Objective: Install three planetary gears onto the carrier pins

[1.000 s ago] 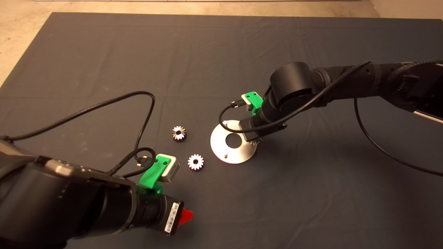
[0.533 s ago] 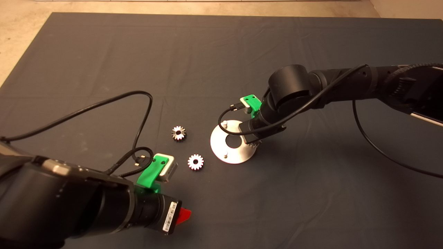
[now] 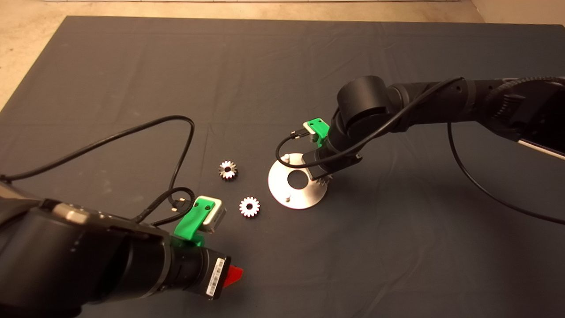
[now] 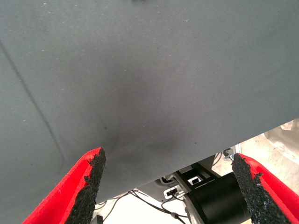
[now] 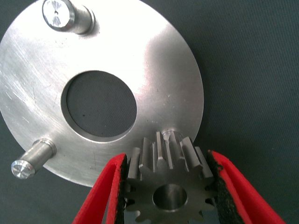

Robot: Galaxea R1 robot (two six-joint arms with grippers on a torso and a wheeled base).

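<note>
Right gripper (image 5: 167, 196) clamps one planetary gear (image 5: 166, 185) between its red fingers, above the carrier disc's (image 3: 298, 187) three-o'clock rim; whether it sits on a pin is hidden. Left gripper (image 4: 168, 186) hangs open over bare mat at seven o'clock. Two free gears (image 3: 227, 169) (image 3: 249, 206) lie at the disc's nine o'clock. Two bare pins (image 5: 58, 13) (image 5: 28, 163) stand upright.

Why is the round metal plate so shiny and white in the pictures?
Head view: the disc glares nearly white under the light, and the right arm casts a soft shadow on the mat. Right wrist view: the disc shows bright streaks; the gear between the right gripper fingers looks greyer.
</note>
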